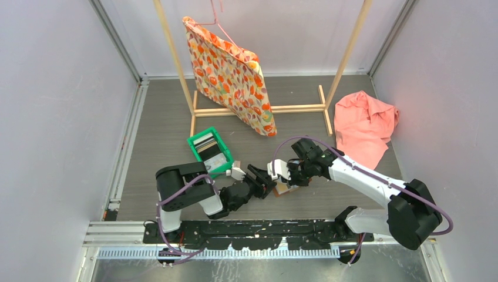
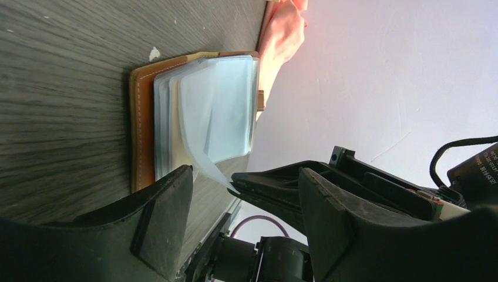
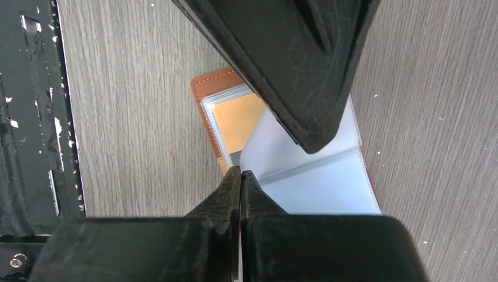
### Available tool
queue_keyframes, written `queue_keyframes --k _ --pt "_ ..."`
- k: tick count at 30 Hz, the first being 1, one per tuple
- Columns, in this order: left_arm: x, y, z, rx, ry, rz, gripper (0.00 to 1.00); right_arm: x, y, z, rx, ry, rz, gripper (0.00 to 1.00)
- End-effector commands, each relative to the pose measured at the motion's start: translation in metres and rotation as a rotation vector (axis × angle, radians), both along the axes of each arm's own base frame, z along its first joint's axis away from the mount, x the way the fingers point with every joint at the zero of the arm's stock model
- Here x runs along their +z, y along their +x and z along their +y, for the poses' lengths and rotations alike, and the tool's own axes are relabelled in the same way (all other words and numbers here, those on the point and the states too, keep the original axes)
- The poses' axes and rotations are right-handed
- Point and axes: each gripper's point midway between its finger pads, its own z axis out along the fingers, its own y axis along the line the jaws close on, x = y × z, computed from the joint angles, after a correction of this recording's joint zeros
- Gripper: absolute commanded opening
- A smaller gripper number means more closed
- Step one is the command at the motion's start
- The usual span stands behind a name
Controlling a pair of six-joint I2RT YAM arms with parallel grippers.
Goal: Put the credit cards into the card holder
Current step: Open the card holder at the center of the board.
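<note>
The card holder (image 1: 284, 189) lies open on the table, brown leather edge (image 2: 141, 117) out and clear sleeves (image 2: 226, 106) fanned up. My right gripper (image 3: 241, 175) is shut on the edge of one clear sleeve (image 3: 305, 176) and lifts it; its tip also shows in the left wrist view (image 2: 238, 187). My left gripper (image 2: 244, 176) is open and empty, its fingers (image 2: 170, 217) either side of that tip, just above the holder. A gold-orange rectangle (image 3: 238, 120) shows under the sleeves; I cannot tell if it is a card. Several credit cards (image 1: 209, 154) stand in the green bin.
The green bin (image 1: 194, 144) sits just left of the grippers. A wooden rack (image 1: 258, 109) with a floral bag (image 1: 232, 76) stands at the back. A pink cloth (image 1: 364, 126) lies at the back right. The black base rail (image 3: 29, 117) runs close to the holder.
</note>
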Motion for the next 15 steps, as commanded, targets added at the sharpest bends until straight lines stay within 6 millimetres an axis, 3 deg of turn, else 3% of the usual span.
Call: queue_keyframes --k 1,15 --pt "0.0068 0.0051 -0.0072 0.023 -0.032 -0.003 0.67 0.0104 0.0033 0.0071 0.003 0.051 -0.024 0.01" --pt "-0.0026 0.0054 -0.0107 0.023 -0.008 0.039 0.63 0.0128 0.0042 0.0076 0.001 0.055 -0.031 0.01"
